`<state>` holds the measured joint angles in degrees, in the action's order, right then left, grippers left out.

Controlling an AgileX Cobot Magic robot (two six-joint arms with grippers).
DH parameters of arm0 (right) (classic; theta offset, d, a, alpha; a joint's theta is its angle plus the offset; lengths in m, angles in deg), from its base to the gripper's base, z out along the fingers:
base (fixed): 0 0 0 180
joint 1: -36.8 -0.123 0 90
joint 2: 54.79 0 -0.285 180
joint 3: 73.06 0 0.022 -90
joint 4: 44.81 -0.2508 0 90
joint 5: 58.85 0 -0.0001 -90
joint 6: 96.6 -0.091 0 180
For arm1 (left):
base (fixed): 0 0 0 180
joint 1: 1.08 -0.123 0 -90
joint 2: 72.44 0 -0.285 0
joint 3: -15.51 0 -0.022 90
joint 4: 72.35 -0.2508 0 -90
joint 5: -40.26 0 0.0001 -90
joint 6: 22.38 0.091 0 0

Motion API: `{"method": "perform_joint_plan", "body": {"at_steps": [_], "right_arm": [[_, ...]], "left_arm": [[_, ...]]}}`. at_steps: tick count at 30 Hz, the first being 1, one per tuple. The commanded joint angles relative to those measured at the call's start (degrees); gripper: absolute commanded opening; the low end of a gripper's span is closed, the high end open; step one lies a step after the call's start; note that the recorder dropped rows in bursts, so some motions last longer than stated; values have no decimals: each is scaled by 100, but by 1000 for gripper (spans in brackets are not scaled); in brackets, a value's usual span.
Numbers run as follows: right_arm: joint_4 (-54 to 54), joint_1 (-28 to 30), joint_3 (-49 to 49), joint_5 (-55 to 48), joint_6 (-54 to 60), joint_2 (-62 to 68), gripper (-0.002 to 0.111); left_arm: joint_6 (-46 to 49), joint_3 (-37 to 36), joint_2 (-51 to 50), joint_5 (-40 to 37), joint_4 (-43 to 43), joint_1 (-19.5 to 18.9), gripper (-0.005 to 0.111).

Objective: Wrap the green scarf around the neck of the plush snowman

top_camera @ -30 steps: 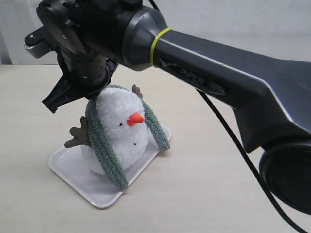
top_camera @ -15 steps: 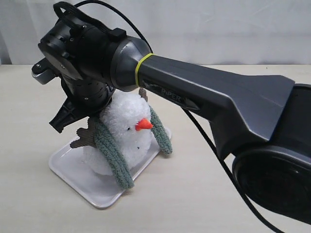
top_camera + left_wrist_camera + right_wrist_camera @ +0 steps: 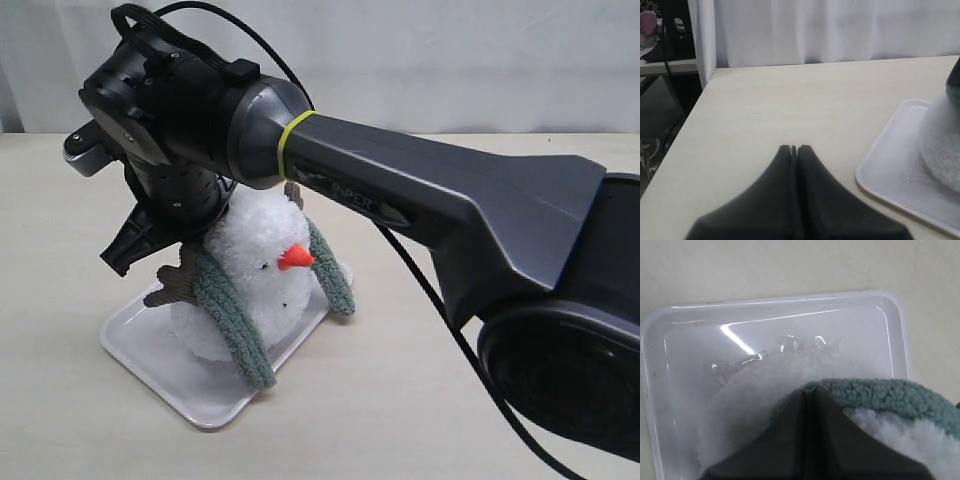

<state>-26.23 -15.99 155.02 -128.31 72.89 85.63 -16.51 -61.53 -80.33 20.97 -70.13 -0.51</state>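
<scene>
The plush snowman [image 3: 260, 270] stands on a white tray [image 3: 150, 350], its orange nose pointing right. The green scarf [image 3: 232, 315] runs behind its neck, and both ends hang down its front. My right gripper [image 3: 116, 257] has reached across to the snowman's left and back side, with its fingers pointing down. In the right wrist view this gripper [image 3: 807, 390] is shut, its tips right at the scarf [image 3: 890, 395] on the snowman's white fur [image 3: 750, 390]. No fabric shows between the tips. My left gripper [image 3: 794, 148] is shut and empty over bare table beside the tray [image 3: 890, 170].
The right arm's big dark body [image 3: 450, 220] spans the scene above and to the right of the snowman. A black cable [image 3: 450, 340] hangs from it. The table's edge [image 3: 695, 100] and a curtain [image 3: 840, 30] lie beyond the left gripper.
The right wrist dropped lower beside the head. The scarf slid from the top of the head down to the neck. Nothing has visibly moved in the last half second.
</scene>
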Motion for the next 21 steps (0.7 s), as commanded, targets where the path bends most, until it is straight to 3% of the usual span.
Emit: {"method": "perform_joint_plan", "body": {"at_steps": [1,10,16,21], "right_arm": [[-11,-1,-30,-50,46,-144,5],[-121,-1,-30,-50,75,-826,32],[-110,-1,-117,-50,220,-1358,36],[424,13,-814,-50,142,-1903,36]], "left_arm": [[8,-18,10,68,-3,15,0],[8,-18,10,68,-3,15,0],[8,-18,10,68,-3,15,0],[8,-18,10,68,-3,15,0]]}}
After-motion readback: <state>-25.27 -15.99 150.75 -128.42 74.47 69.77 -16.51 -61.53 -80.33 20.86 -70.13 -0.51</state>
